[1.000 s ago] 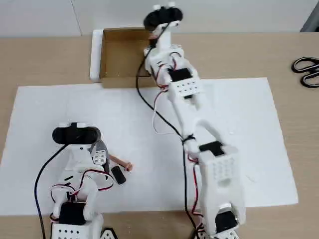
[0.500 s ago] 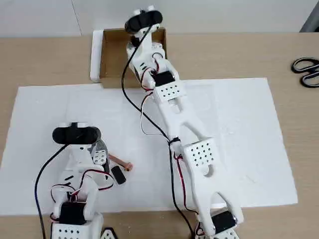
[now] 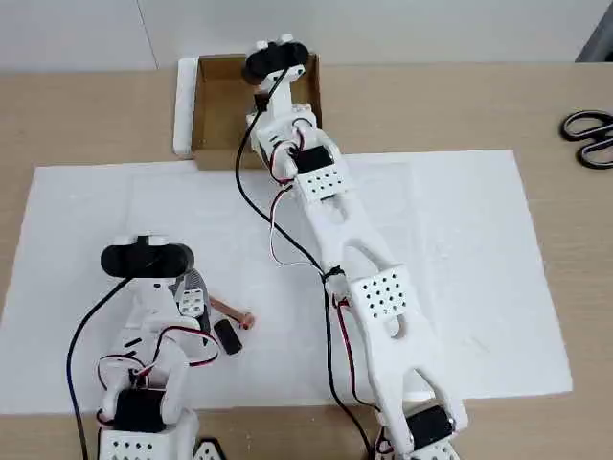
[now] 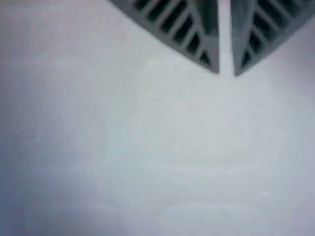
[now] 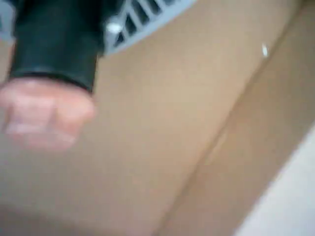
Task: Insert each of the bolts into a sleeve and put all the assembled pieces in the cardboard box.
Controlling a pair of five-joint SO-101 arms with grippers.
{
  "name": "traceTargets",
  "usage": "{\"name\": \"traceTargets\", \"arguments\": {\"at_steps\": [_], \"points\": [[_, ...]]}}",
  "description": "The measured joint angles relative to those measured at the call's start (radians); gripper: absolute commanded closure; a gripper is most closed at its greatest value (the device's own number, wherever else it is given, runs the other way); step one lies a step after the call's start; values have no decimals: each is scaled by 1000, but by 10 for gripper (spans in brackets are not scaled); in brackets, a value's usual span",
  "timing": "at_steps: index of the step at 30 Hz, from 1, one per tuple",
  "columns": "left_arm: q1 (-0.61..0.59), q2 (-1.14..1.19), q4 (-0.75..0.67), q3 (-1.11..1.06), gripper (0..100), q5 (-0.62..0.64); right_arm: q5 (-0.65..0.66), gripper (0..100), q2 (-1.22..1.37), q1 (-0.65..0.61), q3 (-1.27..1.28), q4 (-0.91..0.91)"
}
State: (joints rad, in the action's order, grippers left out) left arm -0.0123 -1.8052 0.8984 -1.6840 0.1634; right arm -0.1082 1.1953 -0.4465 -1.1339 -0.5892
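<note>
Two white robot arms are seen from above at a wooden table (image 3: 96,105), most of it covered by a sheet of white paper (image 3: 460,240). The right arm (image 3: 364,278) is stretched to the far side. There an open cardboard box (image 3: 215,105) is set, with a white strip (image 3: 185,105) lying along one side of it.

In the right wrist view, the right pincer (image 5: 64,24) is seen grasping a black sleeve (image 5: 54,49). A pinkish bolt head (image 5: 44,115) pokes from the sleeve's end. The piece is held above the brown floor of the box.

The left pincer (image 4: 225,69) is clenched almost fully, low over the paper. Only a sliver shows between the jaws, and nothing is held.

Just beside the left arm (image 3: 153,316), a loose copper-coloured bolt (image 3: 233,311) and a second sleeve (image 3: 226,337) are lying on the paper. They are close together but not joined; whether they touch cannot be told.

The pieces are judged small, light and rigid. The sleeve looks smooth and round, so it may be expected to roll on the paper and slip in a weak grip. It is best taken across its middle, with the bore left free. The bolt is best taken by the shank near the head, so that the tip is free for entry. Neither looks fragile, and a short drop into the box should do no harm.

The paper is flat and smooth. A pair of scissors (image 3: 589,134) is lying on bare wood, well apart from the work, at the right edge of the high view.
</note>
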Motion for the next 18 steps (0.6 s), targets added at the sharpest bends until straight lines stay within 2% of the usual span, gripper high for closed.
{"name": "traceTargets", "arguments": {"at_steps": [6,12,18], "points": [[0,0,0,0,993,0,0,979,0,2,-11,-64],[0,0,0,0,993,0,0,838,0,2,-11,-123],[0,0,0,0,993,0,0,836,-2,0,-28,-158]]}}
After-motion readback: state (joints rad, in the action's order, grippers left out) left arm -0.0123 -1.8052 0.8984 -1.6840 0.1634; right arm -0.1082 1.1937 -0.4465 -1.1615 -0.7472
